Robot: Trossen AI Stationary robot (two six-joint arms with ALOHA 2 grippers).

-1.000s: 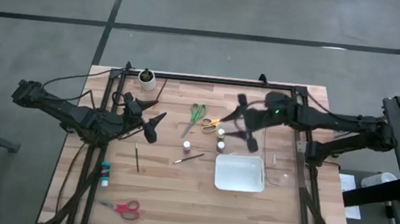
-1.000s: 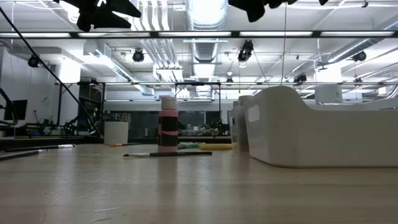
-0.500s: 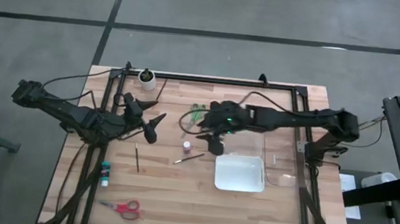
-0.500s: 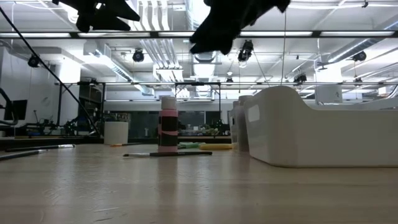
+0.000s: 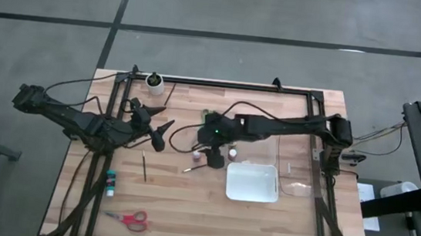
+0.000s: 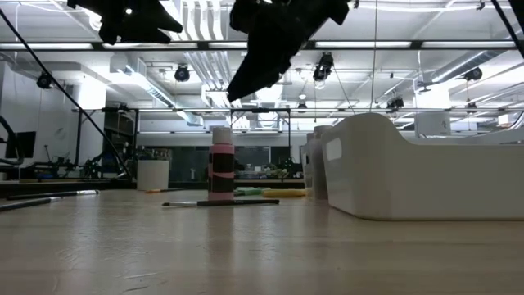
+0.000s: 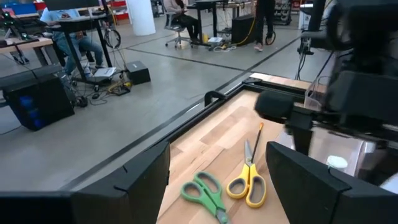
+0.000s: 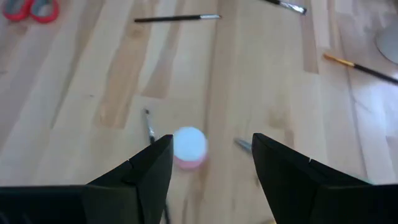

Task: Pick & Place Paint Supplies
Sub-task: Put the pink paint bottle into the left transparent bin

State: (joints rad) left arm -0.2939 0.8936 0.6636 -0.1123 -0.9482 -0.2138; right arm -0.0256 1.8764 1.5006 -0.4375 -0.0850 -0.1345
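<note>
Two arms: both raised clear of the table (image 5: 186,209), neither carrying anything.
Right gripper (image 5: 211,151): reaching across to mid-table, poised above the red paint bottle (image 5: 197,155); fingers spread apart, nothing between them.
Right wrist view: bottle's pale cap (image 8: 189,144) off-centre in the gap between the two dark fingers (image 8: 140,180); no contact visible.
Red paint bottle, posture: upright, long axis vertical, cap up; low view confirms it standing (image 6: 221,164) with the gripper hanging above (image 6: 266,61).
Key relation: bottle directly below the open right fingers, so a straight descent looks sufficient; judged step, lowering to clasp the bottle body.
Thin brush (image 5: 198,166): lying flat just beside the bottle base, between bottle and white tray (image 5: 252,182); possible snag for a descending finger.
Left gripper (image 5: 159,131): waiting above the table's left half, fingers apart, empty; farther from the bottle than the right.
Left wrist view: green scissors (image 7: 205,193) and yellow scissors (image 7: 249,180) lying side by side, only the yellow pair's handles towards the camera.
Other supplies: second brush (image 5: 144,166), teal bottle (image 5: 111,181) and red scissors (image 5: 129,219) on the left half, well apart from the right gripper.
Second bottle (image 5: 232,151): standing near the tray's far edge.
Progress: early, by judgement; no supply visible inside the tray.
</note>
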